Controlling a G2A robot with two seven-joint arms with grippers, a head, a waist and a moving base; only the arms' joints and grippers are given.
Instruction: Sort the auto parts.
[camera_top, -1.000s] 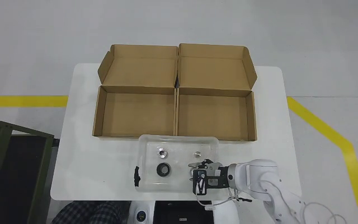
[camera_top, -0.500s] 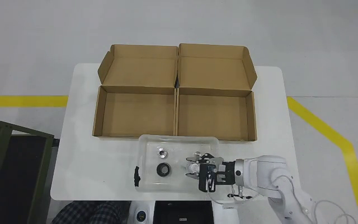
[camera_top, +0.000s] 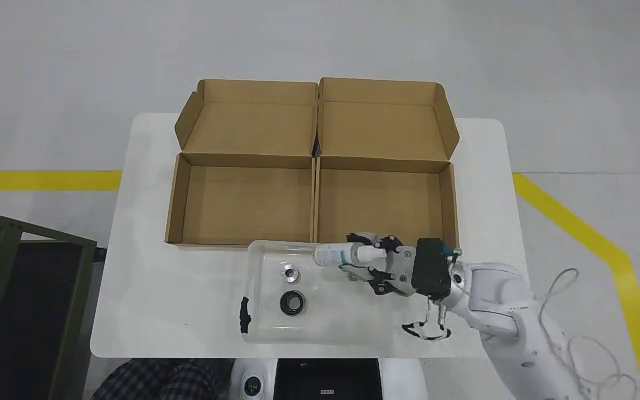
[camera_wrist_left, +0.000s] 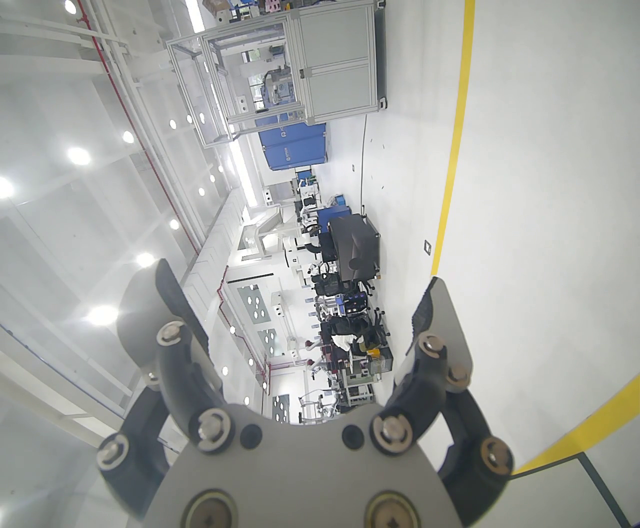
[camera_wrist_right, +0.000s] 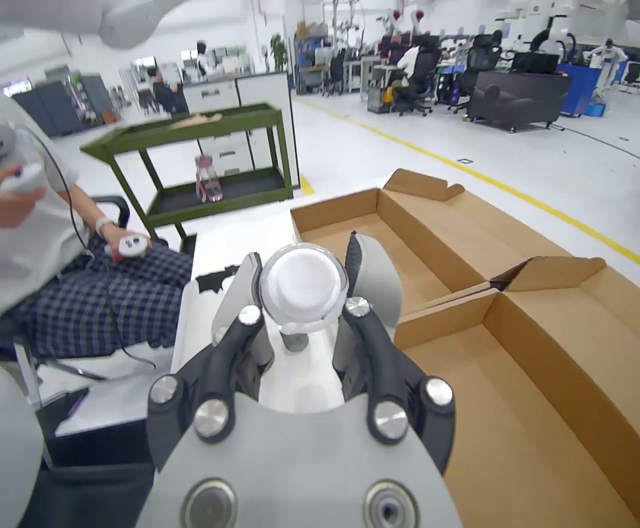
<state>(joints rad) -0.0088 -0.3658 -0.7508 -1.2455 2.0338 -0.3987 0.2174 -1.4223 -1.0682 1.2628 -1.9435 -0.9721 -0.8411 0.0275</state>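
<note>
Top view | your right gripper (camera_top: 363, 262) clamped on white tube (camera_top: 335, 256), held above far edge of tray (camera_top: 265, 326), near right box (camera_top: 380, 210) | your left gripper (camera_wrist_left: 300, 278): fingers apart, holding nothing | ring (camera_top: 292, 302), two metal pieces (camera_top: 288, 271) lie in tray | progress: none boxed yet, four to place.

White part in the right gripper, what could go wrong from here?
The white part is round and sticks sideways out of the right gripper's jaws, so it may slip or swivel. It hangs over the clear tray, near a cardboard box's front wall, and could clip that wall.
</note>
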